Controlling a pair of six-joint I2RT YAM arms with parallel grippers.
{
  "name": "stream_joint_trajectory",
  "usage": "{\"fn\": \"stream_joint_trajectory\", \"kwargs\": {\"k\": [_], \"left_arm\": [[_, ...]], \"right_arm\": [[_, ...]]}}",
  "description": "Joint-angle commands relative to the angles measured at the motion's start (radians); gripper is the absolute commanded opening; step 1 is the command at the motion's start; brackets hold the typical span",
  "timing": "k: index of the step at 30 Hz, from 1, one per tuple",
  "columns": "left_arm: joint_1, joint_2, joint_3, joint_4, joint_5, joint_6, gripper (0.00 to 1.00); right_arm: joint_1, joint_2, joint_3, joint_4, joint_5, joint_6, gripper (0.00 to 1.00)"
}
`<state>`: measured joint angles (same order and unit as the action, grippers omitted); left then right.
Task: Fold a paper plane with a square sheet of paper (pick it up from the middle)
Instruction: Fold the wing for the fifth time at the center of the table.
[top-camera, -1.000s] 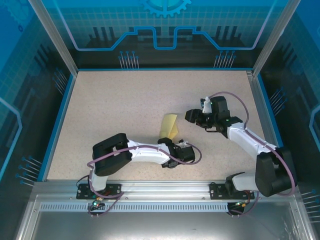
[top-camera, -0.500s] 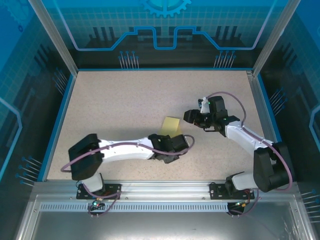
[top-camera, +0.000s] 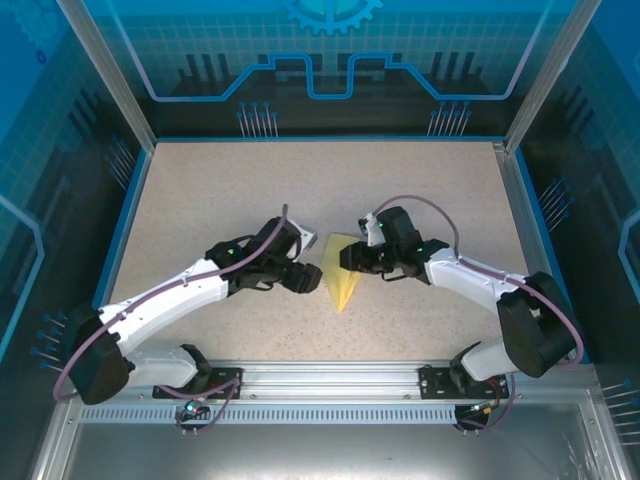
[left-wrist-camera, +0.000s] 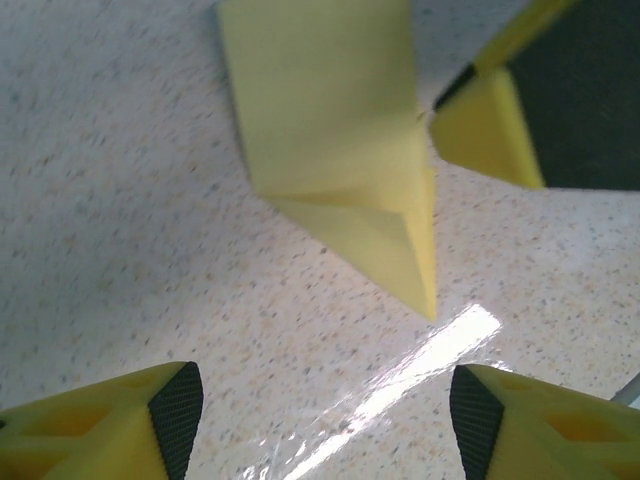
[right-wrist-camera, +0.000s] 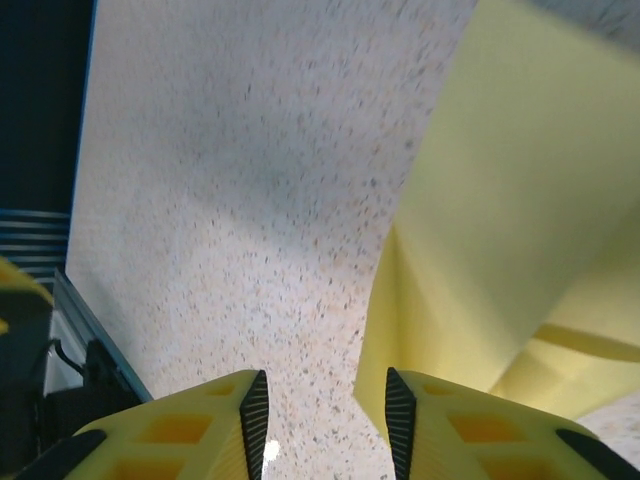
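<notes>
1. A folded piece of yellow paper (top-camera: 338, 285) lies flat on the speckled table (top-camera: 220, 200), near its middle. The paper's sharp tip points toward the near edge.
2. The left gripper (top-camera: 310, 277) sits just to the left of the paper, raised over the table.
3. In the left wrist view, the left gripper (left-wrist-camera: 320, 400) has its jaws spread wide with only bare table between them. It holds nothing, and the paper (left-wrist-camera: 340, 180) lies just beyond the fingertips, showing a slanted crease above its tip.
4. The right gripper (top-camera: 350, 262) reaches in from the right and sits at the paper's far right part.
5. In the right wrist view, the right gripper (right-wrist-camera: 325, 400) has its jaws a narrow gap apart, with table visible between them. The paper's (right-wrist-camera: 500, 250) edge runs down beside one finger (right-wrist-camera: 400, 420). Whether that finger touches the sheet is hard to tell from this close angle.
6. One yellow finger (left-wrist-camera: 485, 130) of the right gripper shows in the left wrist view, at the paper's right edge.
</notes>
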<state>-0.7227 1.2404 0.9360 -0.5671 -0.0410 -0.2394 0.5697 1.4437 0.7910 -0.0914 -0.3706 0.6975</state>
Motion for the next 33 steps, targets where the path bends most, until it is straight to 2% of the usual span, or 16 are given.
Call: {"fn": "stream_joint_trajectory", "kwargs": {"k": [1,7,14,21,33], "left_arm": [[0.063,-0.061,-0.067,0.016,0.041,-0.145,0.69],[0.193,-0.117,-0.162,0.050,0.089,-0.213,0.69],[0.224,-0.058,-0.183,0.094,0.141,-0.213,0.70],[0.229,-0.029,-0.176,0.107,0.151,-0.206,0.71],[0.229,0.007,-0.175,0.108,0.186,-0.190,0.71]], "right_arm": [[0.074,0.022,0.029,-0.032,0.057,0.002,0.35],[0.184,0.039,0.057,-0.070,0.127,0.017,0.30],[0.275,0.126,0.149,-0.133,0.205,-0.003,0.26],[0.274,0.182,0.186,-0.223,0.299,-0.044,0.23],[0.222,0.186,0.094,-0.176,0.293,-0.023,0.18]]}}
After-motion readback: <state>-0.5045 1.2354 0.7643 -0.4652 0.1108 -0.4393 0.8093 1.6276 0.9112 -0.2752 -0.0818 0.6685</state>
